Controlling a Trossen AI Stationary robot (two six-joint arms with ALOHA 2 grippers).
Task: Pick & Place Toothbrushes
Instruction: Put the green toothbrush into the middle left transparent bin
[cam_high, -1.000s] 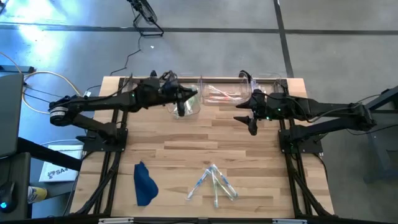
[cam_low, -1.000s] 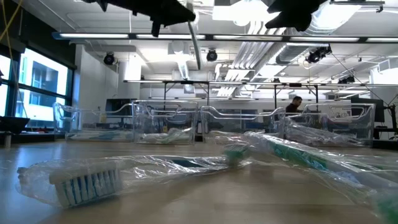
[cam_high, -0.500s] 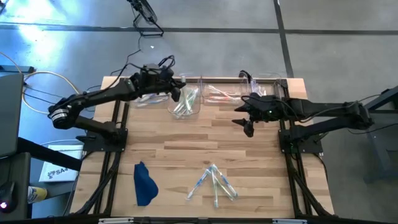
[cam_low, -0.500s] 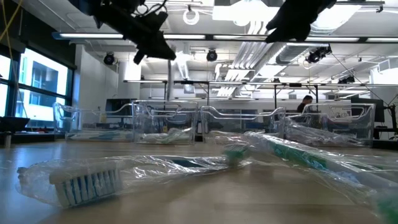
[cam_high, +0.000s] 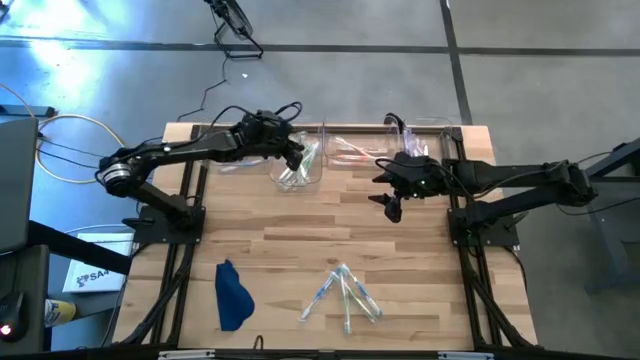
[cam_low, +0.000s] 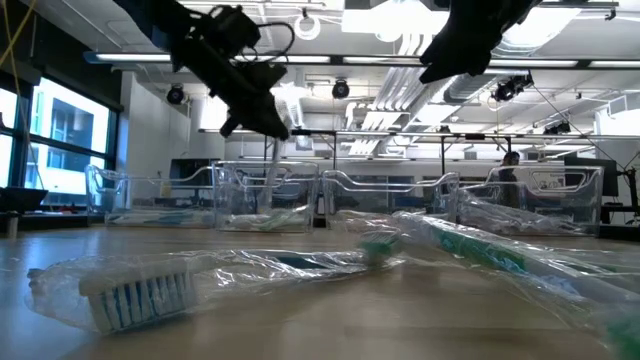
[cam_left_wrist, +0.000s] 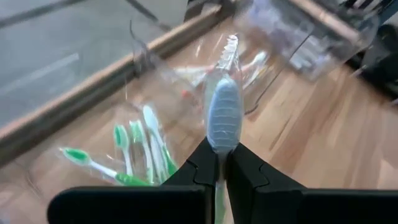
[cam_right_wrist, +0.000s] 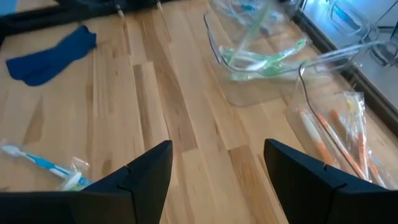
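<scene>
Wood-plank table on a grey concrete floor, big lab w/ ceiling lights beyond in low view. Left gripper clenched on a wrapped toothbrush, whitish-blue head sticking out past the fingertips, wrapper tail beyond that; in low view same gripper hangs above the clear bins w/ the brush dangling under it into/over one bin, can't tell which. In high view left gripper sits over the bin of green brushes. Just ahead of its fingers in left wrist view: green-handled toothbrushes lying in that bin, another clear bin further on. Right gripper released, fingers spread wide, nothing between them, hovering above bare wood just in front of the bin row. Ahead of it in right wrist view: green-brush bin, beside that a bin w/ orange-handled brushes. Off to its side a blue cloth and one blue-handled wrapped brush on the wood. Loose pile of wrapped toothbrushes lies well apart from both grippers, at the table's near edge, cloth beside it. Person in background, low view, too small to tell more.
</scene>
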